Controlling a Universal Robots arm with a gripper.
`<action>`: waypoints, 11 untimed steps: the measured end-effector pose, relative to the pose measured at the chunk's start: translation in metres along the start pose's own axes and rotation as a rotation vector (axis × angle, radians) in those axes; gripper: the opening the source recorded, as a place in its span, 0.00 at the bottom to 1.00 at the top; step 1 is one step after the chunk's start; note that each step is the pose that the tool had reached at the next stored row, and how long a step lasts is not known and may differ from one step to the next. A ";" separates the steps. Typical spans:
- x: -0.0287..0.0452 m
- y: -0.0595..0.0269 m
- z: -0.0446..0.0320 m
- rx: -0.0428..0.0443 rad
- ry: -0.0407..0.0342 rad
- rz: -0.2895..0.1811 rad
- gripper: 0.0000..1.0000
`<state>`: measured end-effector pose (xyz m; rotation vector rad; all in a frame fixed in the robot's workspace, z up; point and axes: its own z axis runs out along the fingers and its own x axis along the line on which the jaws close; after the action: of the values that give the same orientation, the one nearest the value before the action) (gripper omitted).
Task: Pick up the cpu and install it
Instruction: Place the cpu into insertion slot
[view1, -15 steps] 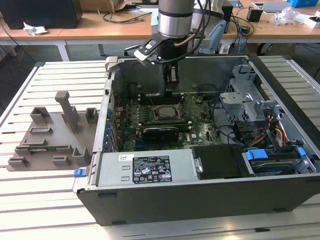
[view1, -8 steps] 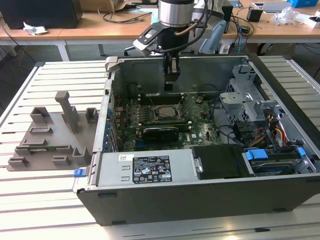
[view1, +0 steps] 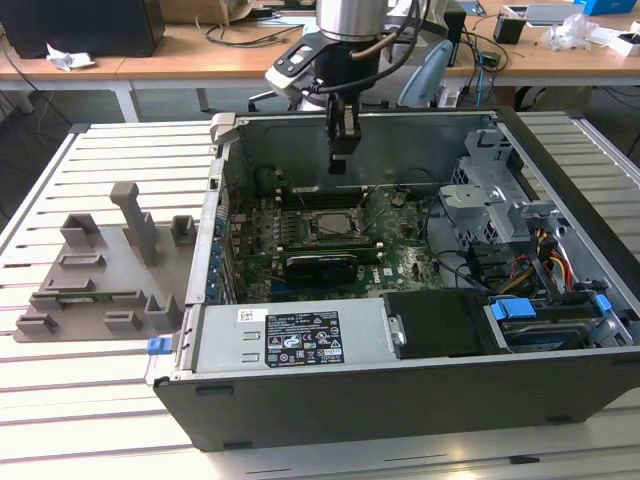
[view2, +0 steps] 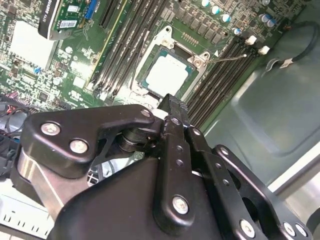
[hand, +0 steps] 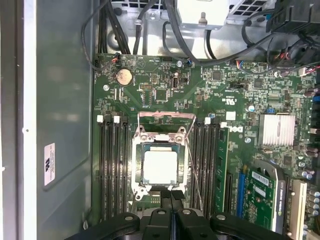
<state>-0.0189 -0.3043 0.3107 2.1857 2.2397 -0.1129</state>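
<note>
Nearest of all is the pincer (hand: 171, 196), its black links crowding the foreground in both wrist views, and from where I stand its two fingers are pressed together with nothing between them. It hangs over the open computer case (view1: 400, 395) that sits on the slatted desk (view1: 100, 400), just above the middle of the green motherboard (hand: 165, 85). The cpu (hand: 160, 167) is not in the pincer at all: the pale silver square lies flat inside its socket (hand: 136, 152), between the two banks of memory slots (hand: 112, 170), directly under the fingertips and apart from them. So I would judge the picking up and the setting down as done. What looks unfinished is the locking: the metal frame (hand: 166, 120) lies swung back off the chip, and the thin wire lever (view2: 227, 58) stands out to the side, not tucked down, so the chip appears to rest loose. Some things I cannot settle. The closed fingertips cover the near edge of the socket in the first wrist view, so that side of the chip cannot be checked. Whether it sits fully down on its contacts, and turned the right way, I cannot tell. From the exterior view the chip is a small light patch deep in the case, with the arm in front of the case's far wall.
</note>
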 end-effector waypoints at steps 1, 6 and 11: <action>-0.0001 0.0000 -0.0012 0.0000 0.0000 0.000 0.11; -0.0003 -0.0002 -0.0047 0.0000 0.0002 0.000 0.11; -0.0003 -0.0002 -0.0047 0.0000 0.0002 0.000 0.11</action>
<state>-0.0189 -0.3043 0.3154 2.1857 2.2399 -0.1126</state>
